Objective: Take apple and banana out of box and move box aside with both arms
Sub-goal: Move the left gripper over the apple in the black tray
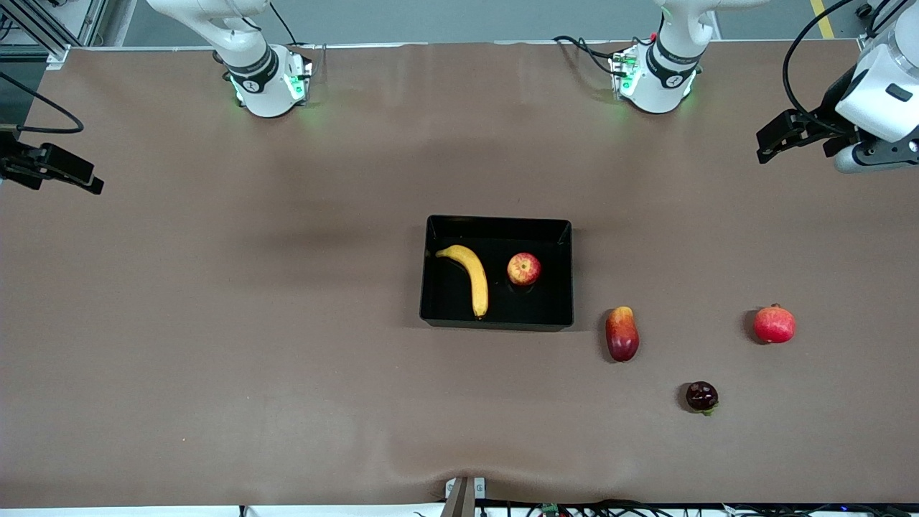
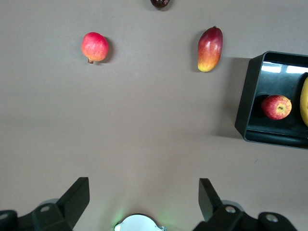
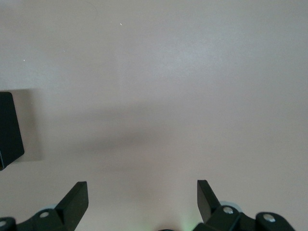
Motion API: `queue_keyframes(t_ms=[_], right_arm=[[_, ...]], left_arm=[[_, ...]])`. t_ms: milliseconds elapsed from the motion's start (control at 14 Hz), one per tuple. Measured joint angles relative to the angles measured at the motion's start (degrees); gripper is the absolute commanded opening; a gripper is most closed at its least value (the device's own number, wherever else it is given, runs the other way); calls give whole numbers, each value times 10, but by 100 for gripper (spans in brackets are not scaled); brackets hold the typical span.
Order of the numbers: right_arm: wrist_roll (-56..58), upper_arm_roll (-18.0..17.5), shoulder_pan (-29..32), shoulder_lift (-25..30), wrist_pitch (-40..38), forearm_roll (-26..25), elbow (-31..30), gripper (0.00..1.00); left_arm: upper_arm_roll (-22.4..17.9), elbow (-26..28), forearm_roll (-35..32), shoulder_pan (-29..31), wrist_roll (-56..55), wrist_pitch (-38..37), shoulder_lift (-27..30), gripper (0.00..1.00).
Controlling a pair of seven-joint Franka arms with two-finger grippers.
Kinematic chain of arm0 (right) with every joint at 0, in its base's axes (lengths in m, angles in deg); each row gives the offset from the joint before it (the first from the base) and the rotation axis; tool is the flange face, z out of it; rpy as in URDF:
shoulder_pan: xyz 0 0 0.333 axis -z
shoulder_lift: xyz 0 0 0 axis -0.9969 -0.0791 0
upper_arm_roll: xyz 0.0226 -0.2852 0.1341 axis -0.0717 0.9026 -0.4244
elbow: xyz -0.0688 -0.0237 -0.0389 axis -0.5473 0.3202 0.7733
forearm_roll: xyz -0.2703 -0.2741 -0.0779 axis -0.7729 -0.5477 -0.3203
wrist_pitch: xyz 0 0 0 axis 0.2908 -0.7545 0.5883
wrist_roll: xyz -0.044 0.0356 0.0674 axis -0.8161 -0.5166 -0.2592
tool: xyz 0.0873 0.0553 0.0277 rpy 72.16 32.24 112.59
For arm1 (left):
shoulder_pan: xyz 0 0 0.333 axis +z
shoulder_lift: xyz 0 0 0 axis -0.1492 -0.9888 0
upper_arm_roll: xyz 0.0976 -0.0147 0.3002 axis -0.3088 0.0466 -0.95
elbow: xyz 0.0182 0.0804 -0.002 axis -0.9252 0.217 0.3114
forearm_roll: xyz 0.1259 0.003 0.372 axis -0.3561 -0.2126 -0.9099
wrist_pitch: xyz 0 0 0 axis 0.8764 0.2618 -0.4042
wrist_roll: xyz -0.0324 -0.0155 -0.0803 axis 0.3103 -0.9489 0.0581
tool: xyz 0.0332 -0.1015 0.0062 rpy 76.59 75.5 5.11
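The black tray (image 1: 497,222) sits mid-table. In it lie the yellow banana (image 1: 471,277) and the red-yellow apple (image 1: 524,269), apart from each other. The left wrist view shows the tray's wall (image 2: 246,101), the apple (image 2: 276,107) and a strip of the banana (image 2: 304,102). My left gripper (image 1: 772,143) is open and empty, raised over the left arm's end of the table, its jaws spread in its wrist view (image 2: 144,198). My right gripper (image 1: 85,179) is open and empty over the right arm's end (image 3: 143,199). A corner of the tray (image 3: 9,130) shows there.
A red-yellow mango (image 1: 622,334) lies beside the tray's near corner, toward the left arm's end. A red pomegranate (image 1: 775,324) lies farther that way. A dark round fruit (image 1: 701,396) lies nearer the camera. The arm bases (image 1: 267,79) (image 1: 657,75) stand at the table's back edge.
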Motion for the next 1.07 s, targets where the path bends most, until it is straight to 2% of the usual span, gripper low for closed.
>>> queue_keyframes(t_ms=[429, 714, 857, 1071], right_arm=[[0, 0, 0, 0, 0, 0, 0, 100], [0, 0, 0, 0, 0, 0, 1, 100], [0, 1, 0, 0, 0, 0, 1, 100], [0, 1, 0, 0, 0, 0, 1, 100]], left_arm=[[0, 0, 0, 0, 0, 0, -4, 100], [0, -7, 40, -1, -14, 0, -39, 100], [13, -9, 48, -4, -40, 2, -63, 100], [62, -9, 50, -9, -102, 29, -105, 100]])
